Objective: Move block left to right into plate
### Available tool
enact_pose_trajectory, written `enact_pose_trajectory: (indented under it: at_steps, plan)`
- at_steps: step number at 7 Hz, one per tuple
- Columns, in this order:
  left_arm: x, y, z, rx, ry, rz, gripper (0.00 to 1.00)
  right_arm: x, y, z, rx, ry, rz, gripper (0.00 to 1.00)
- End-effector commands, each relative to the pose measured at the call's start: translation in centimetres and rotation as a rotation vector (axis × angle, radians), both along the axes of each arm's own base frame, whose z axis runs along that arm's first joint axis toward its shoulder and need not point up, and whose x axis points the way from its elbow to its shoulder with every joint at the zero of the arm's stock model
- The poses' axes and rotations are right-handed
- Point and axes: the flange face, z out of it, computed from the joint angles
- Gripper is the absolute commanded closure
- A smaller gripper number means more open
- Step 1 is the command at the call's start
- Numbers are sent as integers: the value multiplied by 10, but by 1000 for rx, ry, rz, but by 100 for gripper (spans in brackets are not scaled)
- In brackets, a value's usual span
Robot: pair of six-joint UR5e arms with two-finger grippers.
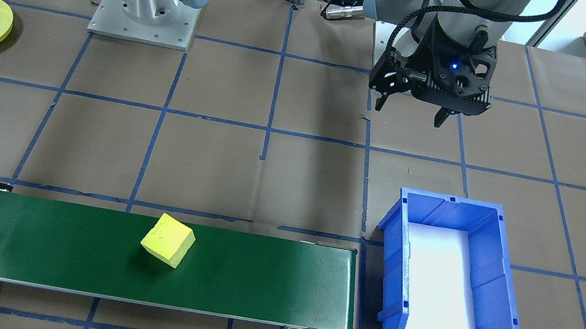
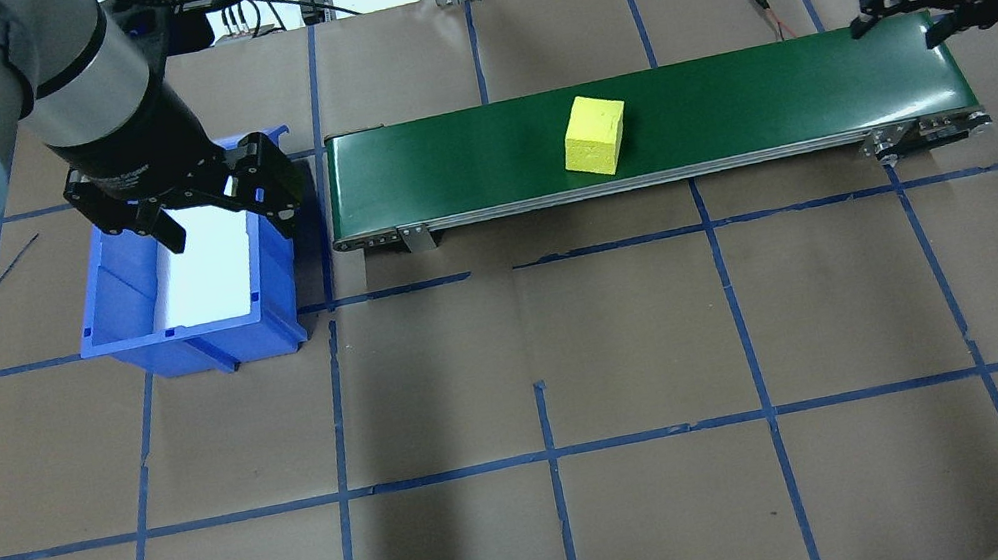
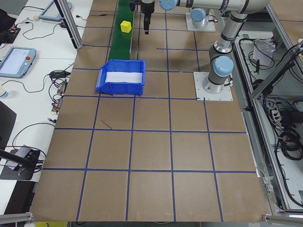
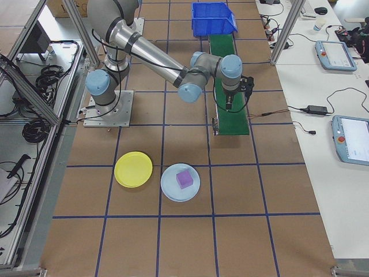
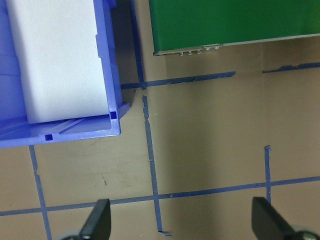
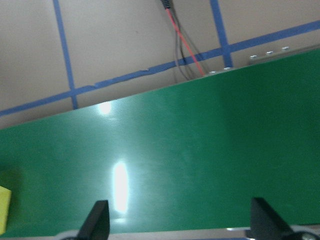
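Block (image 6: 4,209) mostly cropped, right wrist view

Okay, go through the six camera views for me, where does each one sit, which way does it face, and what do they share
Exterior front-facing: across the table, facing both arm bases; left gripper behind the blue bin.
Overhead exterior: behind the shoulders, looking forward; right gripper over the green belt.
Exterior left: table end, only the left arm's base near.
Exterior right: opposite end; white plate nearest.
Left wrist-mounted: straight down, open jaws, bin corner.
Right wrist-mounted: down onto belt, open jaws.
Shared: the yellow block in four views.
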Motion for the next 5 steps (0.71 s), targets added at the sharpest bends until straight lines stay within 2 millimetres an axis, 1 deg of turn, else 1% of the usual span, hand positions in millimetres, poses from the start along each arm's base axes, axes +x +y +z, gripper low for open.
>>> enact_pose_trajectory:
  at_steps: [1, 2, 3, 5]
  plan:
    - [2, -1, 1, -2, 1, 4, 0, 52, -13, -1, 39, -125, -126, 0]
    - [5, -2, 1, 0, -2, 9, 0, 71, -21, -5, 23, -128, -146, 0]
    - [5, -2, 1, 0, -2, 9, 0, 71, -22, -11, 27, -129, -145, 0]
    - [5, -1, 0, 3, -4, 9, 0, 71, -23, -14, 31, -130, -141, 0]
